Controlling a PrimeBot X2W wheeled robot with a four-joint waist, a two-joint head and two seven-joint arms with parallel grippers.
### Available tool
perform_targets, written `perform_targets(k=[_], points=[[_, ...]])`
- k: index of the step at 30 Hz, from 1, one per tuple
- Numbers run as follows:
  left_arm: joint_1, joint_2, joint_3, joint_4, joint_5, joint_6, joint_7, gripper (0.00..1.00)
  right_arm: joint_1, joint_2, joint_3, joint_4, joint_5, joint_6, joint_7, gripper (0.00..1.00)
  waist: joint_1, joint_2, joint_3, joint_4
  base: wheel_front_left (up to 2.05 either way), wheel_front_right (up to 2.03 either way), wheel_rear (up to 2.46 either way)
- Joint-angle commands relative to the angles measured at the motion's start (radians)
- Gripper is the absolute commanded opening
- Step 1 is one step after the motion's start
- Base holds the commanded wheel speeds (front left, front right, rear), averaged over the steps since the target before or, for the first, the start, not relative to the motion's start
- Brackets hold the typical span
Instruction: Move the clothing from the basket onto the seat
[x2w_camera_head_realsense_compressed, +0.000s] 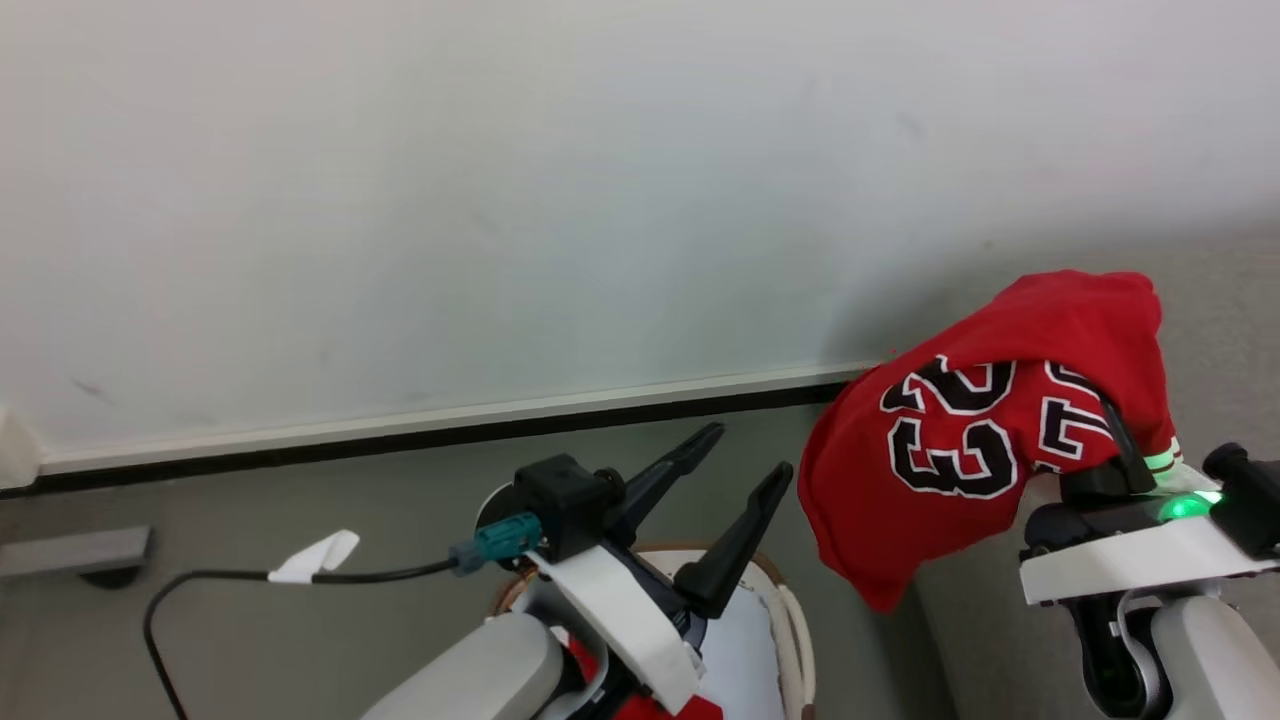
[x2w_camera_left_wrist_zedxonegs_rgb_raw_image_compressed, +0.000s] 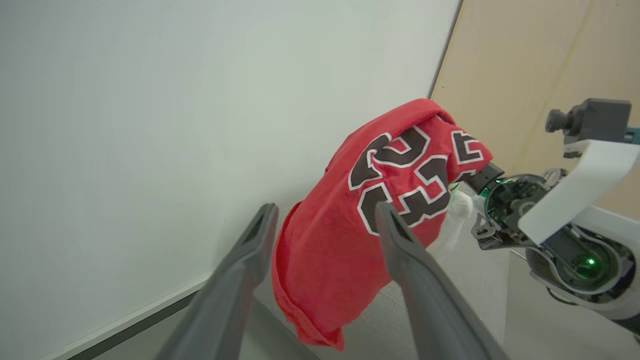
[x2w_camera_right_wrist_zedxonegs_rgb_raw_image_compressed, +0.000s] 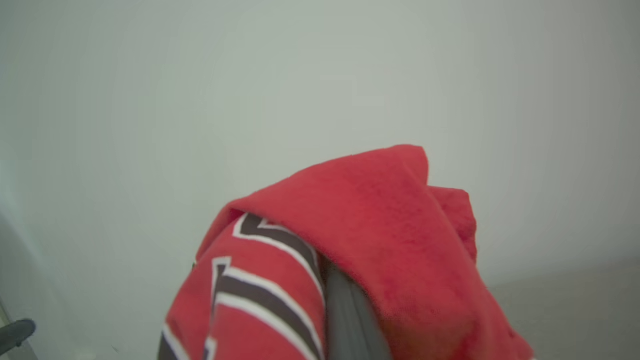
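- Right gripper (x2w_camera_head_realsense_compressed: 1115, 435) pinched shut on the numbered jersey (x2w_camera_head_realsense_compressed: 950, 440). The cloth drapes over the fingers, and one dark finger shows beneath the fold.
- Jersey held aloft, clear of the basket (x2w_camera_head_realsense_compressed: 795, 620). Its bulk sags left and down from the pinch, with the 23 facing the head camera.
- Handling, as judged: light, limp and matte, so probably not slick. It has no stiffness and will droop and swing from a single pinch. A bunched fold of several layers should hold more surely than one thin hem.
- Seat (x2w_camera_head_realsense_compressed: 1235, 300): grey upholstery behind and below the right arm. The jersey hangs over its near edge. Cannot tell whether the cloth touches it on the far side.
- Basket sits low in the head view, under the left arm. Its white lining (x2w_camera_head_realsense_compressed: 745, 640) is exposed and a scrap of red cloth (x2w_camera_head_realsense_compressed: 690, 710) lies inside, so likely more clothing to fetch.
- Left gripper (x2w_camera_head_realsense_compressed: 750, 452): fingers spread wide, nothing between them. It is poised above the basket, apart from the jersey.
- Beyond: pale wall (x2w_camera_head_realsense_compressed: 500, 200); black cable (x2w_camera_head_realsense_compressed: 200, 580) with a white tag trailing off the left wrist.
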Motion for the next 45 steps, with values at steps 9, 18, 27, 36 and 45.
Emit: perform_targets(k=[9,18,27,36,45], points=[[0.005,0.018,-0.014,0.01,0.056,-0.006,-0.033,1.0,0.075,-0.023,-0.084,-0.111,-0.013,-0.002,0.0,0.0,0.0,-0.0001,0.058,-0.194,0.0,0.0,0.0],[-0.008,0.014,-0.025,0.027,0.09,-0.01,-0.041,1.0,0.113,-0.017,-0.118,-0.186,-0.029,-0.002,0.002,0.0,0.0,-0.0001,0.116,-0.268,0.0,0.0,0.0],[-0.079,0.05,-0.031,-0.028,0.113,-0.019,0.014,1.0,-0.053,-0.028,-0.188,-0.174,0.035,-0.002,0.042,0.0,0.0,-0.0001,0.275,-0.247,0.0,0.0,0.0],[-0.177,0.106,-0.012,-0.126,0.137,-0.025,0.076,1.0,-0.397,-0.142,-0.395,-0.025,0.061,-0.002,0.121,0.0,0.0,-0.0001,0.557,-0.098,0.0,0.0,0.0],[-0.225,0.132,0.01,-0.149,0.152,-0.028,0.063,1.0,-0.615,-0.267,-0.505,0.293,-0.016,-0.002,0.188,0.0,0.0,-0.0001,0.697,0.0,0.0,0.0,0.0]])
